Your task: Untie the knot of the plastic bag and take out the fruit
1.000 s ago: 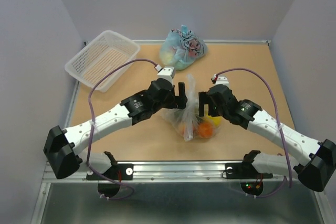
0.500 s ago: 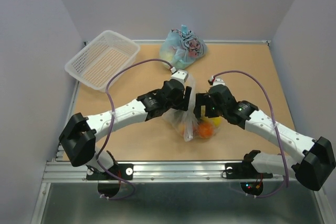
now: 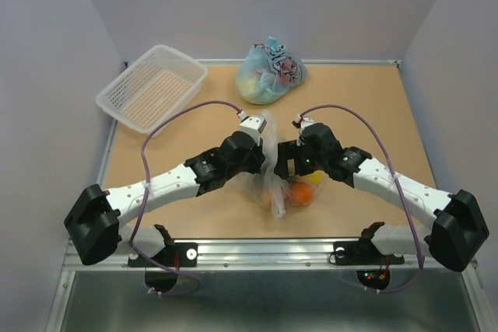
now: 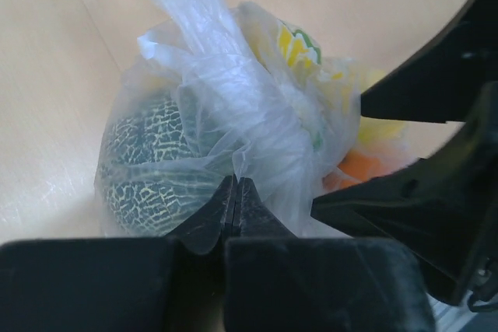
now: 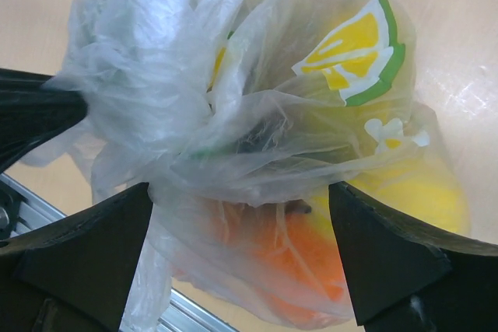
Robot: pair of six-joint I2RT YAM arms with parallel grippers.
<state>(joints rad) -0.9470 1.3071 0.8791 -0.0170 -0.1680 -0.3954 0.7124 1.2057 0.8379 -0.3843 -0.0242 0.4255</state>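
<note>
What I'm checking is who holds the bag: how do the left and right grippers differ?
The left gripper is shut, the right gripper wide open. The left pinches a fold of the plastic bag; the right only has the bag between its jaws, unclamped. Both are up against the same bag.

The plastic bag (image 5: 194, 99) is seen close up, crinkled and bunched, between the widely spread jaws of the right gripper (image 5: 240, 192), whose dark fingers (image 5: 85, 246) are set at lower left and lower right. A yellow-and-green lemon-wedge mark (image 5: 350, 52) is printed at its upper right. A yellow lemon (image 5: 420, 192) and an orange piece (image 5: 288, 254) are seen through the plastic. The pale tabletop (image 5: 459, 36) is glimpsed behind, and a metal rail (image 5: 187, 318) lies below.
</note>
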